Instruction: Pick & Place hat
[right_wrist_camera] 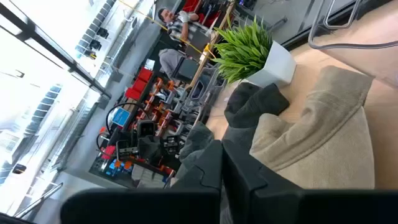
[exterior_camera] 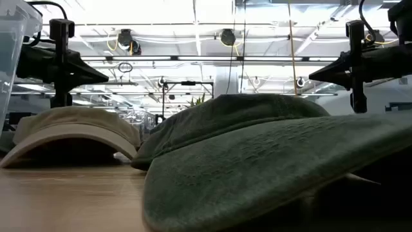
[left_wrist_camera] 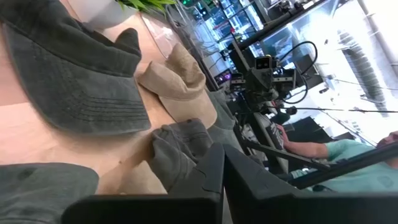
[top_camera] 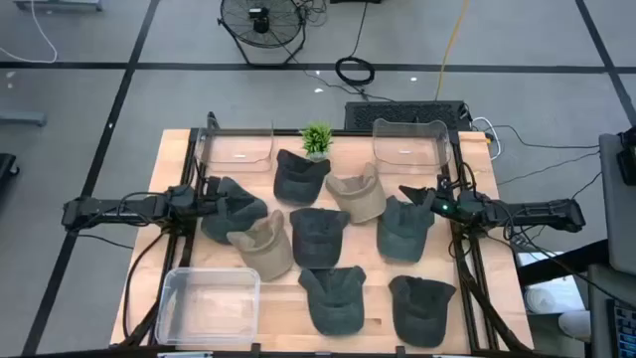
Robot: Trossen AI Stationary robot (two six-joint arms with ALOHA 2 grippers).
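Several caps lie brim-down or crown-up on the wooden table: dark green ones (top_camera: 320, 234) and two beige ones (top_camera: 356, 196), (top_camera: 262, 245). My left gripper (top_camera: 211, 192) hovers at the table's left side over the edge of a dark cap (top_camera: 235, 206). In the left wrist view the left gripper (left_wrist_camera: 222, 171) is shut, with a dark cap (left_wrist_camera: 177, 149) beyond it. My right gripper (top_camera: 417, 196) hovers at the right side over another dark cap (top_camera: 402, 227). The right wrist view shows the right gripper (right_wrist_camera: 222, 167) shut, facing a beige cap (right_wrist_camera: 317, 134).
Two clear bins (top_camera: 238, 149), (top_camera: 407, 144) stand at the far edge, with a small potted plant (top_camera: 316, 139) between them. A third clear bin (top_camera: 209, 300) sits at the near left corner. Caps cover most of the table's middle. People show in the room beyond.
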